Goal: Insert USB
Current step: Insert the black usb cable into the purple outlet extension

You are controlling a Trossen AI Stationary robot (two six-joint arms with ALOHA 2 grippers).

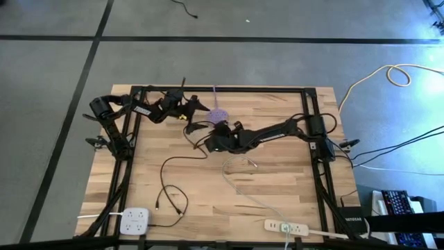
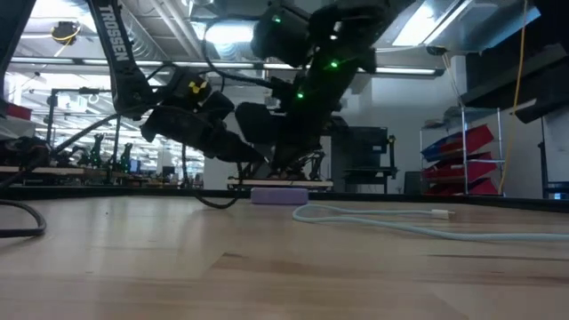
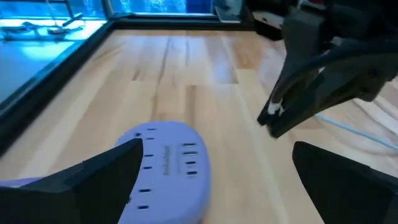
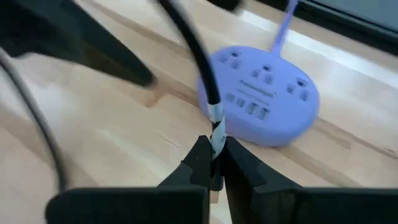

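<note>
A round purple power hub [image 4: 261, 93] lies flat on the wooden table, toward its far edge [image 1: 219, 113], with its sockets facing up. My right gripper [image 4: 214, 155] is just on the near side of the hub, shut on a black USB cable [image 4: 205, 68]. My left gripper [image 3: 217, 149] is open on the hub's left. One finger [image 3: 93, 183] is over the hub's edge, and it touches nothing. My right gripper pinches the black cable between its two fingertips, just below a white band [image 4: 216, 127] near the cable's plug end. The fingers slant down toward the hub. The cable runs up and away from the fingertips, and the short plug end [image 4: 214, 194] is between the fingers.
The black cable trails in loops [image 1: 170, 187] over the near left of the table. A white cable [image 1: 239, 170] lies in the middle. Two white power strips [image 1: 135, 221] [image 1: 286, 226] lie at the near edge. The dark frame rails [image 1: 309, 111] run along the table's sides.
</note>
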